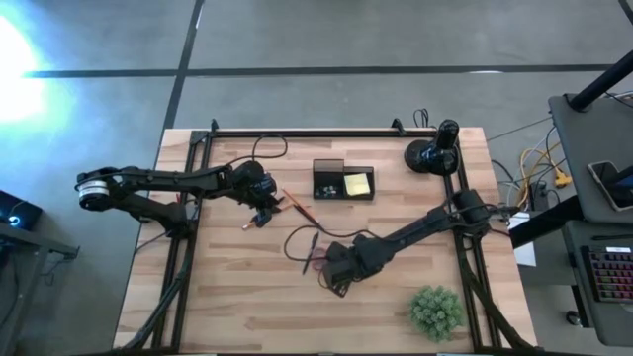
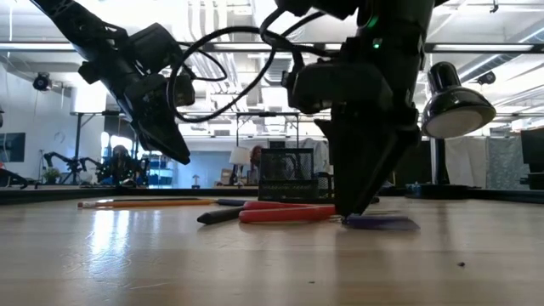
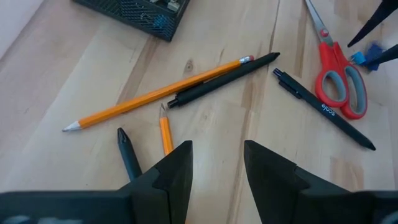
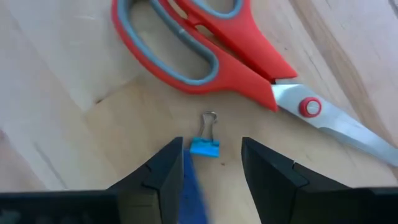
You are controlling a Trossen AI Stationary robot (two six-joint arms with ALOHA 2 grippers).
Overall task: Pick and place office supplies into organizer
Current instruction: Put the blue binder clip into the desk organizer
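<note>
The right gripper [image 4: 210, 171] hangs low with fingers spread around the blue clip [image 4: 204, 147] (just beside the scissors [image 4: 211, 46]). It should drop straight and pinch squarely. The left gripper [image 3: 216, 163], spread too, hovers over the pencils [image 3: 155, 95].

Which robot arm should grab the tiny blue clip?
The right one. The right gripper is open with the blue clip between its fingers, beside the scissors. The left gripper is over the pencils.

Grey concrete floor [image 1: 326, 35] surrounds the wooden table [image 1: 237, 297]. A black desk lamp [image 2: 457, 100] stands on its back right corner; ceiling lights [image 2: 217, 47] run overhead.
</note>
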